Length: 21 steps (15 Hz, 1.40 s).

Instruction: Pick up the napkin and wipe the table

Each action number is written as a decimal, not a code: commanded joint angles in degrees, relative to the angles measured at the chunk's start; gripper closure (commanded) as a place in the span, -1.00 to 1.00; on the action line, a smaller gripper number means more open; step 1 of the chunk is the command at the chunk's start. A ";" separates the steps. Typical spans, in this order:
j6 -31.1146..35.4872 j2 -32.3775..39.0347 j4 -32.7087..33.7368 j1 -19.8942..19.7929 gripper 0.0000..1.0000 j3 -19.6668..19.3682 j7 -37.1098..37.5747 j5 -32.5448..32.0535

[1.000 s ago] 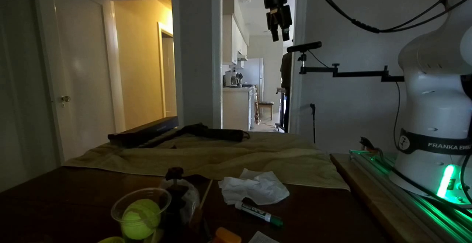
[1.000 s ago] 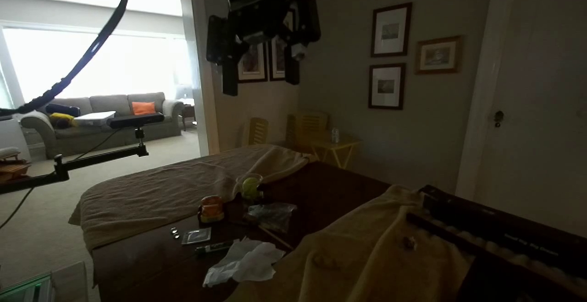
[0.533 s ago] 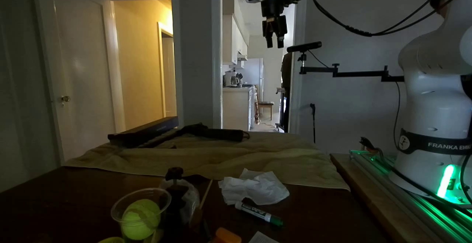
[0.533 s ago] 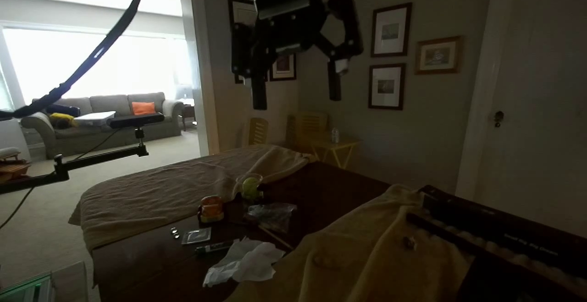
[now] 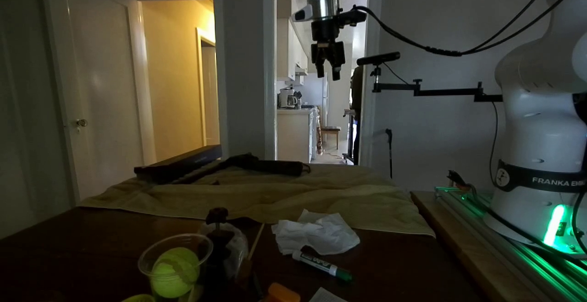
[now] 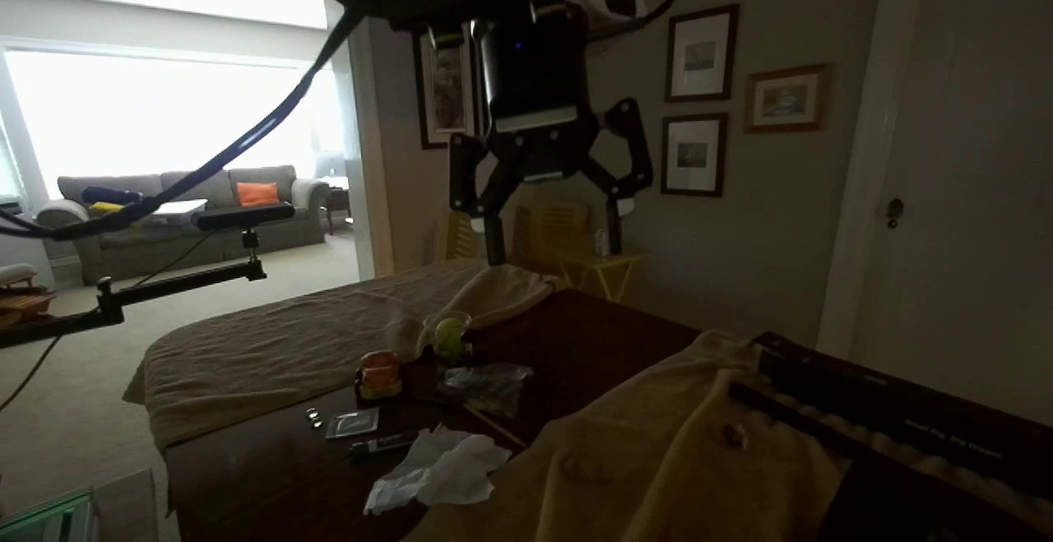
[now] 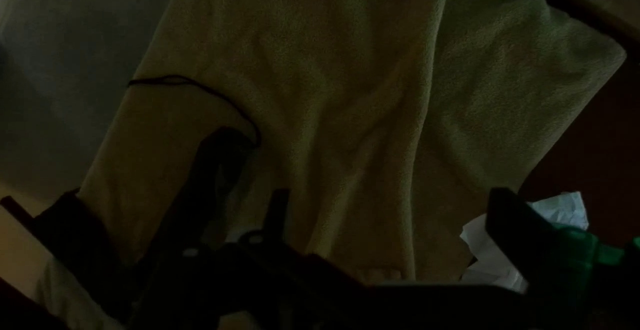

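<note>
The crumpled white napkin (image 5: 316, 235) lies on the dark reddish-brown table (image 5: 394, 270), partly against the edge of a tan cloth. It also shows in an exterior view (image 6: 448, 472). In the wrist view the napkin (image 7: 492, 250) is at the lower right, partly hidden behind a finger. My gripper (image 5: 328, 77) hangs high above the table, pointing down, apart from the napkin. It also shows in an exterior view (image 6: 554, 256) with its fingers spread and nothing between them. In the wrist view the fingers (image 7: 391, 192) are wide apart over the tan cloth.
A green-capped marker (image 5: 321, 265) lies beside the napkin. A clear cup (image 5: 146, 265) with a yellow-green ball, a plastic bag (image 6: 494, 386) and an orange object (image 6: 380, 376) stand nearby. A dark umbrella-like item (image 5: 275, 167) and a black box (image 5: 183, 161) lie on the tan cloth (image 5: 238, 196).
My gripper has come down and shifted, leftward in one exterior view and rightward in another. It stays open. The napkin and the other objects have not moved.
</note>
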 commanded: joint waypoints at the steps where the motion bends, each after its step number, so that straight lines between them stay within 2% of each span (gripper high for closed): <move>1: 7.22 1.49 -4.67 0.14 -1.00 2.29 1.75 -1.16; 6: 16.38 3.91 -8.19 -0.16 -1.00 5.16 15.24 0.28; 10: 18.74 5.36 -7.97 -0.18 -1.00 5.97 25.93 3.43; 11: 17.80 5.29 -7.61 -0.11 -1.00 5.90 25.67 4.17; 12: 17.19 5.30 -7.71 -0.23 -1.00 5.98 23.67 1.93; 17: 17.18 5.35 -7.71 -0.27 -1.00 6.00 23.91 2.01; 18: 17.26 4.57 -8.18 -0.99 -1.00 5.94 25.69 -0.02; 21: 20.29 6.10 -10.22 -0.79 -1.00 5.64 29.07 4.26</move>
